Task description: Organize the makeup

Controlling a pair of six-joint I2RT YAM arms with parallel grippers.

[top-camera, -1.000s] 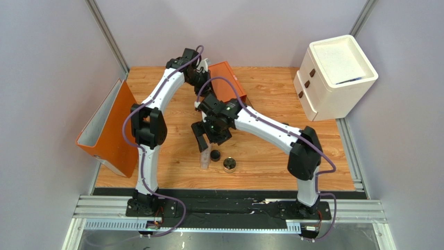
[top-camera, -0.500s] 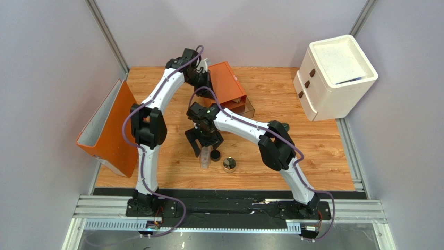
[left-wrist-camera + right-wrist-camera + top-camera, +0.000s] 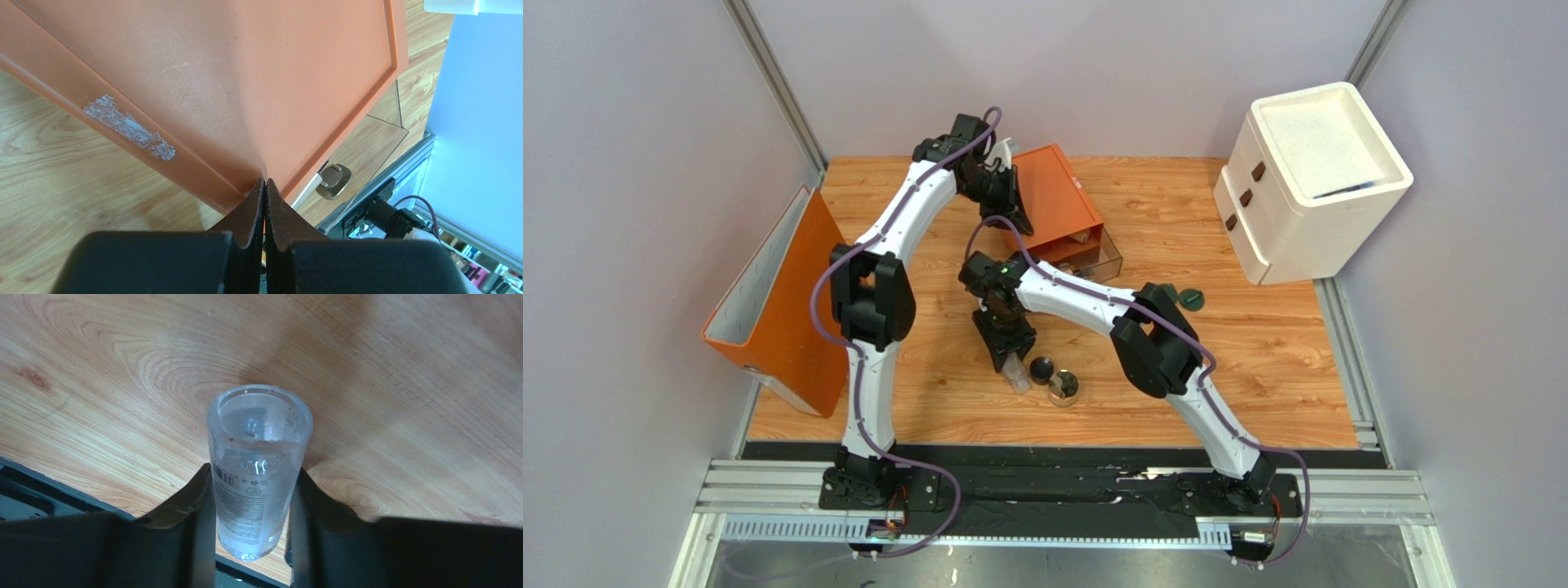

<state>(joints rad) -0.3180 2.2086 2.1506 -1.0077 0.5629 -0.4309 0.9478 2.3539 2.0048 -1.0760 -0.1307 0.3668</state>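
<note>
R gripper [image 3: 250, 499] clamps the clear tube [image 3: 260, 435] on both sides; L gripper [image 3: 264, 187] pinched shut, right against orange box [image 3: 258, 73].

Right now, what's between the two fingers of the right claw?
A clear tube, seen end-on in the right wrist view. The right claw has a finger against each side of it; nothing else lies between them.

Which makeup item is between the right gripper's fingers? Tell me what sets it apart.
The clear tube, flanked on both sides by the fingers of the right gripper. The black pot and gold-rimmed jar stand free beside it, short and round.
</note>
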